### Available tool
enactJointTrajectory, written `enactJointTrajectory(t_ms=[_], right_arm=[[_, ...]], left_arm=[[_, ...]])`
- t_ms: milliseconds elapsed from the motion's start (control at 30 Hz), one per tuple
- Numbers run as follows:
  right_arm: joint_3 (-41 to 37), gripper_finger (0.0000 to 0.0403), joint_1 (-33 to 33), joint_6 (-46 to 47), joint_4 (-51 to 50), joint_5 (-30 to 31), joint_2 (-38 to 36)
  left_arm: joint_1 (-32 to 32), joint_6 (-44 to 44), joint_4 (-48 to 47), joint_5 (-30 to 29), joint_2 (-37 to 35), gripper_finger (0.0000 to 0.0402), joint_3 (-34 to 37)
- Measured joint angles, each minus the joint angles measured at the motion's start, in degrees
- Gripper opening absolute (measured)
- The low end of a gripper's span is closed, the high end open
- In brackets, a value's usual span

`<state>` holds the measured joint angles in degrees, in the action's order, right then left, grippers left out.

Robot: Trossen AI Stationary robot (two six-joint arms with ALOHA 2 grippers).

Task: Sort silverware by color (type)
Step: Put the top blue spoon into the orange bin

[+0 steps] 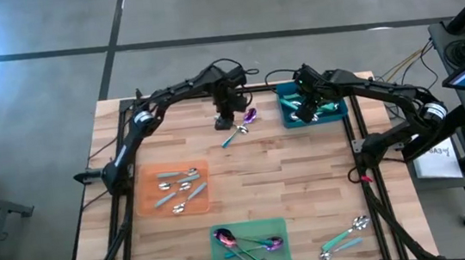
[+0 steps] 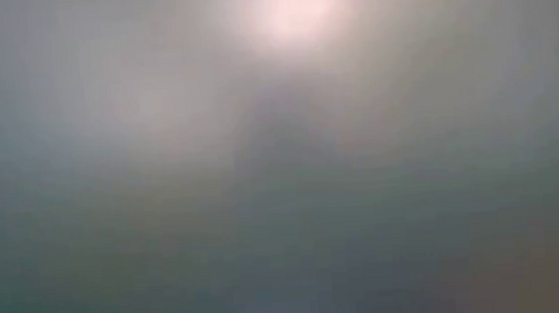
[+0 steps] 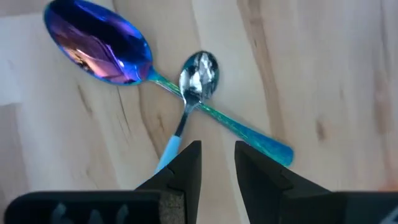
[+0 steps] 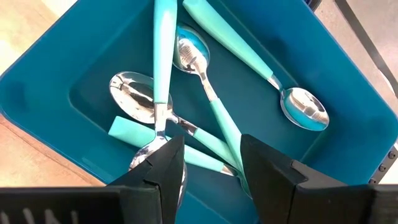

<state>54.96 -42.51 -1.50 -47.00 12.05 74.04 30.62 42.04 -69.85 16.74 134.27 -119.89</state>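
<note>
High view: left gripper (image 1: 230,118) beside two crossed spoons (image 1: 242,125); right gripper (image 1: 306,105) over teal bin (image 1: 339,112).
Low view: nothing discernible.
Left wrist view: fingers (image 3: 189,167) partly open, empty; purple spoon (image 3: 99,43) crossed by silver spoon (image 3: 198,73) just ahead.
Right wrist view: fingers (image 4: 264,163) partly open, empty, above binned silver spoons (image 4: 205,93).

Iridescent purple spoon (image 3: 99,45), teal bin (image 4: 56,81)
</note>
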Motion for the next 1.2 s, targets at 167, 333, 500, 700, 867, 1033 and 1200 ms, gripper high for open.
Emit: enactJointTrajectory(t_ms=[167,333,500,700,867,1033,1200], right_arm=[[0.00,0.0148,-0.01,0.00,0.20,0.00,0.00],[0.00,0.0148,-0.01,-0.02,0.61,0.00,0.00],[0.00,0.0148,-0.01,-0.02,1.08,-0.01,0.00],[0.00,0.0148,-0.01,-0.02,1.09,-0.02,0.00],[0.00,0.0148,-0.01,-0.02,1.09,0.00,0.00],[0.00,0.0148,-0.01,-0.02,1.11,-0.01,0.00],[0.00,0.0148,-0.01,-0.02,1.11,0.00,0.00]], left_arm=[[-0.23,2.01,14.32,-6.46,-7.00,0.0080,13.62],[-0.04,3.11,25.68,-8.60,-11.62,0.0080,23.20],[0.78,2.80,26.52,-8.66,-12.30,0.0080,24.78],[0.88,0.91,24.84,-8.73,-12.03,0.0081,23.91],[0.59,0.72,22.27,-8.68,-12.65,0.0100,23.75],[0.56,0.90,20.05,-9.70,-12.63,0.0128,23.80],[0.54,1.06,19.41,-9.15,-12.61,0.0146,23.80]])
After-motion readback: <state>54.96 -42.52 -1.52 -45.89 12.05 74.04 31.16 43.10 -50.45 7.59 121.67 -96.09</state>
